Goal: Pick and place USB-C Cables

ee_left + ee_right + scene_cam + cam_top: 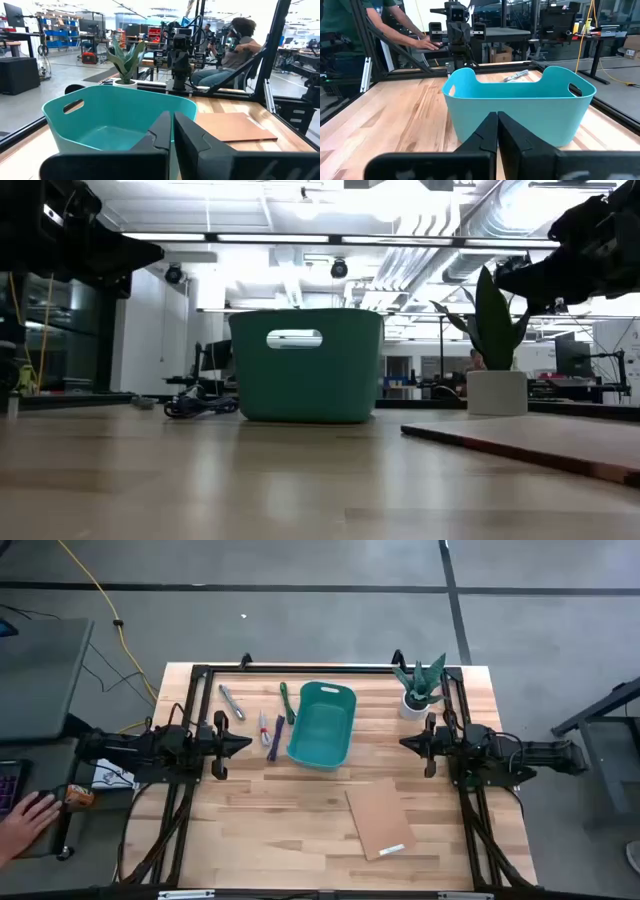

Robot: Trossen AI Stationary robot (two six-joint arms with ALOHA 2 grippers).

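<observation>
Wood table (pixel 300 830), teal bin (pixel 322 725) mid. Four cables (pixel 270 728) lie on the table just left of the bin, long axes roughly front-to-back, near left gripper (pixel 243 743); right gripper (pixel 408 744) beyond bin. Both pressed together, empty

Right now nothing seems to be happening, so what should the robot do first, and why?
Probably open the shut left gripper and reach toward the purple cable, one of four cables lying on the table beside the teal bin, which looks empty.
</observation>
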